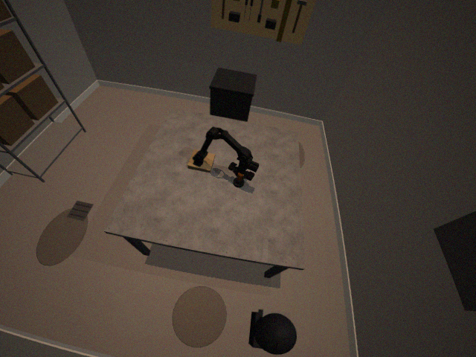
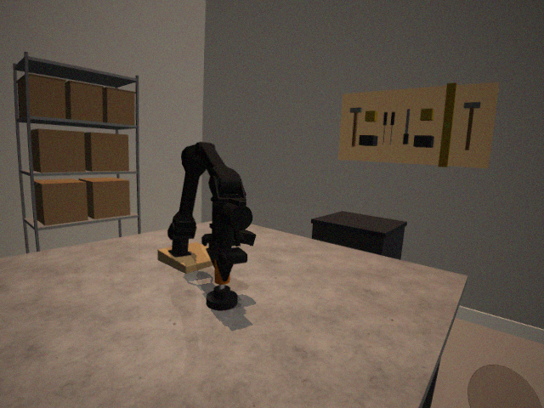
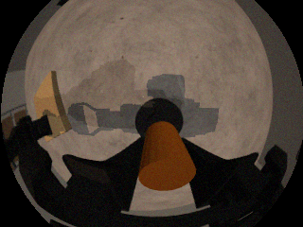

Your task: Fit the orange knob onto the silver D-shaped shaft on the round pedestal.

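Observation:
My gripper (image 1: 239, 176) (image 2: 222, 273) (image 3: 162, 140) is shut on the orange knob (image 1: 239, 177) (image 2: 219, 276) (image 3: 165, 157) and holds it upright, straight above the round black pedestal (image 1: 239, 183) (image 2: 222, 300) (image 3: 158, 113). In the exterior view a short piece of the silver shaft (image 2: 222, 286) shows between the knob's underside and the pedestal. In the wrist view the knob covers the near part of the pedestal and hides the shaft. The knob's hole is hidden.
The arm's base stands on a tan wooden block (image 1: 203, 163) (image 2: 189, 261) (image 3: 51, 104) on the grey table (image 1: 199, 215) (image 2: 307, 333). A dark cabinet (image 1: 232, 94) (image 2: 358, 232) stands behind the table. A shelf with boxes (image 2: 74, 149) is at the left wall.

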Action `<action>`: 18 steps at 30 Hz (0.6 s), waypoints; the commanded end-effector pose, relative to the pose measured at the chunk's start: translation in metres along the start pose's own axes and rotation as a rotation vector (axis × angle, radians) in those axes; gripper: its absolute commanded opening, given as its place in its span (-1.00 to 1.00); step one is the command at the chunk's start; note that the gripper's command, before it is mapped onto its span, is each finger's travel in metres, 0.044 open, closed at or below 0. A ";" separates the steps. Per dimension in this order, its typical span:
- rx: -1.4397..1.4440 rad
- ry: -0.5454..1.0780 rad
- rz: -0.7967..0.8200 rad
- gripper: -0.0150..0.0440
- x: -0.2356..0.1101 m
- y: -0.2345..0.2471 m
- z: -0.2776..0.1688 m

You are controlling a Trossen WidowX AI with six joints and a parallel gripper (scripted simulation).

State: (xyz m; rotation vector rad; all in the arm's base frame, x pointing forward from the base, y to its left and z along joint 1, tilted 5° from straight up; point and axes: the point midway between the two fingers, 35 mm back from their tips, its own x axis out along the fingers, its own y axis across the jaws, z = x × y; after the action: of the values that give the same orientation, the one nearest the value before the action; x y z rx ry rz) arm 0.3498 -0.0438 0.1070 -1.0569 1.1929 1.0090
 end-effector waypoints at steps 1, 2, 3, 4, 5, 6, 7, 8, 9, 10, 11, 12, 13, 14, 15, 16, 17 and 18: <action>-0.028 -0.003 -0.002 -0.49 0.002 0.000 0.000; -0.028 -0.003 -0.002 -0.49 0.002 0.000 0.000; -0.028 -0.003 -0.002 -0.49 0.002 0.001 0.000; -0.028 -0.003 -0.002 -0.49 0.002 0.001 0.000; -0.028 -0.003 -0.001 -0.49 0.002 0.001 0.000; -0.028 -0.003 -0.001 -0.49 0.002 0.001 0.000; -0.028 -0.003 -0.001 -0.49 0.002 0.001 0.000; -0.028 -0.003 -0.001 -0.49 0.003 0.001 0.000; -0.028 -0.003 -0.001 -0.49 0.003 0.001 0.000; -0.028 -0.003 -0.001 -0.49 0.003 0.001 0.000; -0.028 -0.003 -0.001 -0.49 0.004 0.001 0.000; -0.028 -0.003 -0.001 -0.49 0.004 0.001 0.000; -0.028 -0.003 -0.002 -0.49 0.003 0.001 0.000; -0.028 -0.003 -0.002 -0.49 0.003 0.001 0.000; -0.028 -0.003 -0.002 -0.49 0.003 0.001 0.000; -0.028 -0.003 -0.002 -0.49 0.003 0.001 0.000; -0.028 -0.003 -0.002 -0.49 0.004 0.000 0.001; -0.028 -0.003 -0.002 -0.49 0.004 0.000 0.001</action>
State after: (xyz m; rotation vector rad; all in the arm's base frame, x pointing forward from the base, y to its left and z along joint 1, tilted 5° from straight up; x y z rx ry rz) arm 0.3489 -0.0436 0.1036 -1.0750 1.1837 1.0253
